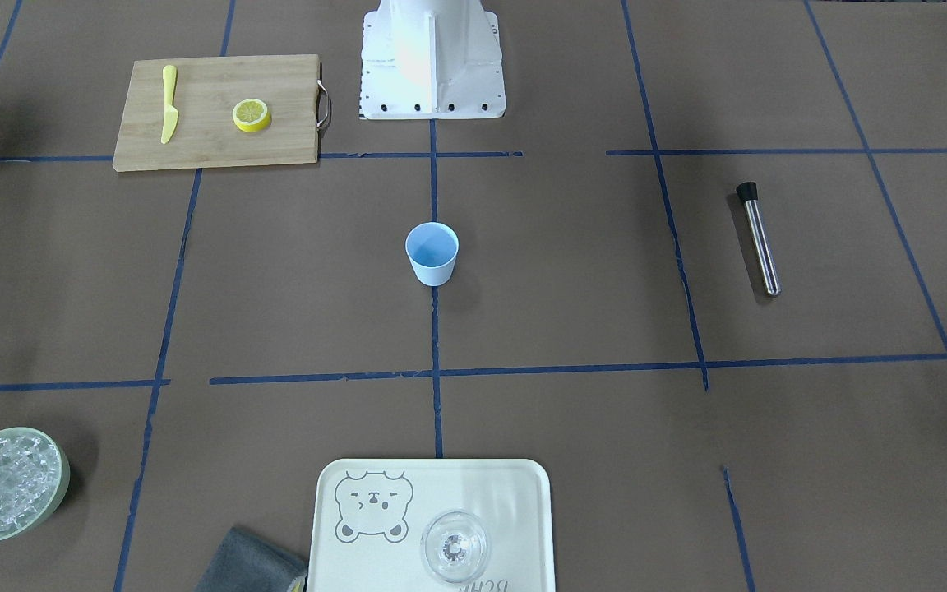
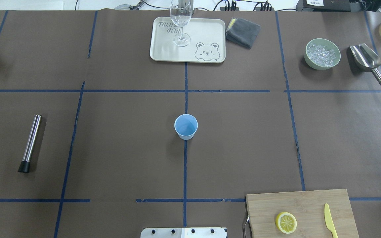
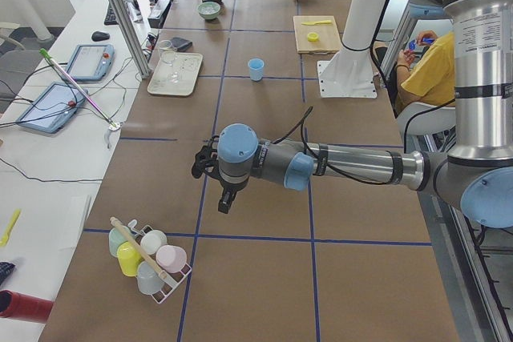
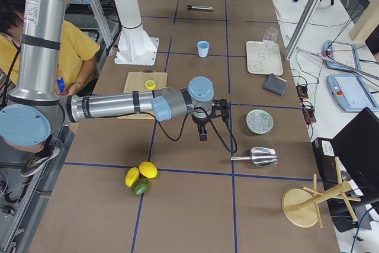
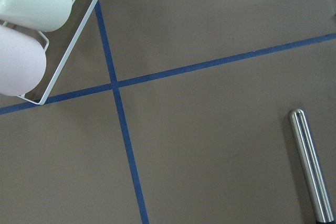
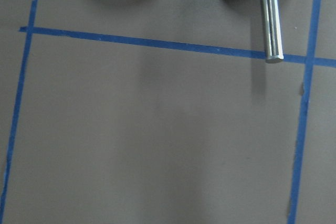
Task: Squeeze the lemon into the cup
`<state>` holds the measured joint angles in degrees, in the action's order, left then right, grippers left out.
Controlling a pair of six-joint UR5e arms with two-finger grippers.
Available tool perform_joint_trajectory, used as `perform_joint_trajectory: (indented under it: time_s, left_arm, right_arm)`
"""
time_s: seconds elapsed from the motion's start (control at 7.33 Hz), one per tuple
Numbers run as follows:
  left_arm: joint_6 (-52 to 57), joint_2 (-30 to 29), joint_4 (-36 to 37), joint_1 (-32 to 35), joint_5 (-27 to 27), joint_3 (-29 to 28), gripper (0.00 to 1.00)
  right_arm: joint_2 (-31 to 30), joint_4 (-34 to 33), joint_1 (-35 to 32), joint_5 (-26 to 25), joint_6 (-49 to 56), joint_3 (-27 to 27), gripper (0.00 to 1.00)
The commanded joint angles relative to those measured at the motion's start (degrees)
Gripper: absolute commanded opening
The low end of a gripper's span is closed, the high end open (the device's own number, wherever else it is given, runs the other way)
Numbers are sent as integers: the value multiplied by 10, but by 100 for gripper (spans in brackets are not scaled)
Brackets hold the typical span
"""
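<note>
The light-blue cup [image 2: 186, 126] stands upright and empty at the table's centre, on a blue tape line [image 1: 431, 253]. A cut lemon half [image 2: 286, 222] lies face up on a wooden cutting board [image 2: 313, 201] near the robot's right side [image 1: 251, 115]. Both arms reach out over the table. The left gripper [image 3: 227, 200] hangs over bare table near a rack of cups, and the right gripper [image 4: 202, 133] hangs near the ice bowl. Only the side views show them, so I cannot tell whether they are open or shut. Neither wrist view shows fingers.
A yellow knife [image 2: 330, 224] lies beside the lemon half. A steel rod [image 2: 30, 142] lies at the left. At the far edge are a tray [image 2: 164, 53] with a wine glass [image 2: 180, 23], a grey cloth [image 2: 242, 32], an ice bowl [image 2: 322, 54] and a metal scoop [image 2: 367, 61]. Whole lemons [image 4: 141, 174] and a seated person [image 4: 65, 57] are nearby.
</note>
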<state>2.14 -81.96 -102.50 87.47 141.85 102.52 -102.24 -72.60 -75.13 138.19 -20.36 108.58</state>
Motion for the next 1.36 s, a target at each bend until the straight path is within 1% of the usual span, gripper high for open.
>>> perform_joint_trajectory:
  time_s: [0.0,0.14,0.27,0.41,0.55,0.68,0.82,0.95,1.23]
  left_arm:
    - [1,0,-3,0,0,0,100]
    - [1,0,-4,0,0,0,100]
    - [1,0,-5,0,0,0,100]
    - [0,0,-5,0,1,0,100]
    - [0,0,-5,0,1,-1,100]
    - [0,0,-5,-2,1,-1,100]
    - [0,0,-4,-2,1,-1,100]
    - [0,0,-4,-3,1,-6,100]
    - [0,-1,-4,-4,1,-11,100]
  right_arm:
    - [-48,160,114,-19,-198,36,100]
    - [-55,162,178,-68,-267,75,100]
    - [-65,162,230,-101,-323,115,100]
    - [-67,162,313,-160,-374,154,100]
    - [-70,161,373,-202,-438,173,100]
    - [-70,160,466,-294,-514,193,100]
    - [-70,159,522,-328,-548,201,100]
    - [-70,156,591,-385,-596,203,100]
    - [-62,113,687,-473,-659,204,100]
